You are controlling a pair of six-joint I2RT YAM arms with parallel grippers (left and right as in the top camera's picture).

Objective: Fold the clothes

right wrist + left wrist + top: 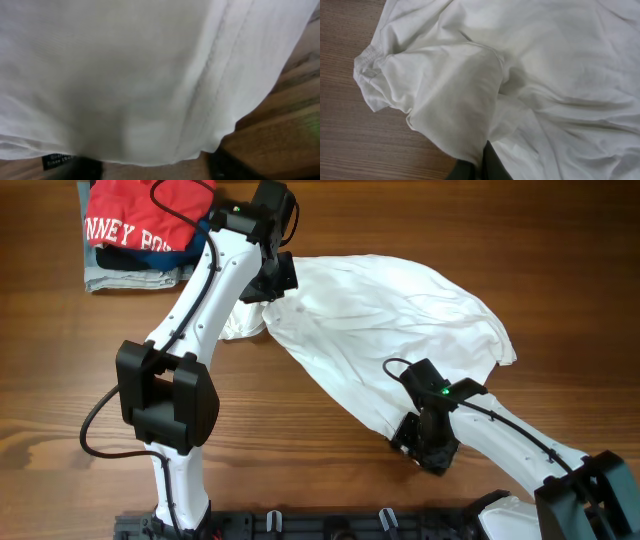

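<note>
The clothes [400, 320], a plain white T-shirt, lie crumpled across the middle of the wooden table. My left gripper [275, 288] is at the shirt's far left end. In the left wrist view its dark fingers [492, 167] are pinched together on a fold of the white fabric [455, 100], which hangs bunched from them. My right gripper [412, 442] sits at the shirt's near hem. In the right wrist view its fingers [227, 165] stand wide apart, and the stitched hem [125, 75] lies just ahead of them, ungripped. A small dark tag [55, 161] shows at the hem.
A red garment with white lettering [135, 220] lies on navy and pale blue folded garments [120, 277] at the back left corner. A black rail [300, 525] runs along the front edge, between the two arm bases.
</note>
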